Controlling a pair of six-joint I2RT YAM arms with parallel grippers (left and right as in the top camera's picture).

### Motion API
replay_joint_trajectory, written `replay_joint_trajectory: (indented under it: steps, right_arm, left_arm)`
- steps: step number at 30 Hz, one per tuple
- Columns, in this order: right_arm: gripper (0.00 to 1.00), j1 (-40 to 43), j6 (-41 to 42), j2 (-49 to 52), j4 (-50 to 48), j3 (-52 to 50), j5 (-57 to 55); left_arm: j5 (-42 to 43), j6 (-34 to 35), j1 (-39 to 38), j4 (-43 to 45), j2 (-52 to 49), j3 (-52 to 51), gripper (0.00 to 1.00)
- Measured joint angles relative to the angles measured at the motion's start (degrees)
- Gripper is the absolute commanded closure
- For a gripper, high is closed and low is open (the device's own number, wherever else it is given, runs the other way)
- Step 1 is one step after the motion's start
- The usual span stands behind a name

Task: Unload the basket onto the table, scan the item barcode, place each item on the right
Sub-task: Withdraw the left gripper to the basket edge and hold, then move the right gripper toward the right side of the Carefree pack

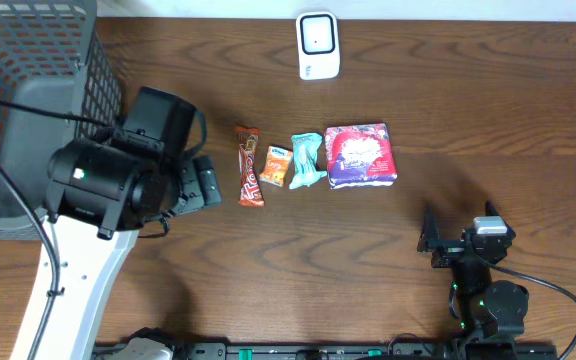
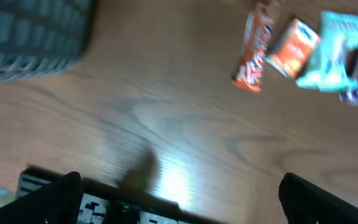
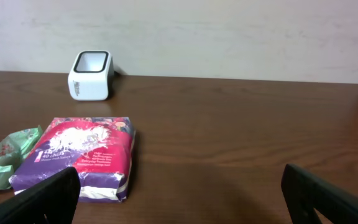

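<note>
Nearest the overhead lens, the left gripper (image 1: 201, 184) is hovering wide open, empty, beside an orange chocolate-bar wrapper (image 1: 250, 166); a small orange packet (image 1: 275, 166), mint-green crumpled pouch (image 1: 308, 161) and purple square pack (image 1: 361, 155) are lying alongside (all in one row); the right gripper (image 3: 179, 202) is gaping empty; a white boxy scanner (image 1: 318, 45) is sitting well beyond them.

A mock shop checkout: barcode scanner (image 1: 318, 45), plastic basket (image 1: 28, 90) and packaged goods (image 1: 360, 155) on a wooden table (image 1: 298, 270).
</note>
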State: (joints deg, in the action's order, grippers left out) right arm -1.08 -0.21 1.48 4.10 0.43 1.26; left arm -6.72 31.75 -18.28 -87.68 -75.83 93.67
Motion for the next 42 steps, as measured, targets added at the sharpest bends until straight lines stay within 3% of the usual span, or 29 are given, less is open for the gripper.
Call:
replay_joint_trajectory:
  steps: [16,22,33,42]
  right_arm:
    - [0.01,0.0,0.0,0.0,0.0,0.0,0.0]
    - [0.01,0.0,1.3,0.0,-0.2,0.0,0.4]
    - [0.01,0.0,17.0,0.0,-1.1,0.0,8.0]
    - [0.01,0.0,44.9,0.0,-3.1,0.0,19.0]
  left_arm:
    - [-1.8,5.7,13.3,0.4,0.0,0.0,0.00]
    - [-2.1,6.9,13.8,0.4,0.0,0.0,0.01]
    - [-2.3,7.3,13.8,0.4,0.0,0.0,0.00]
    - [-2.3,7.3,13.8,0.4,0.0,0.0,0.00]
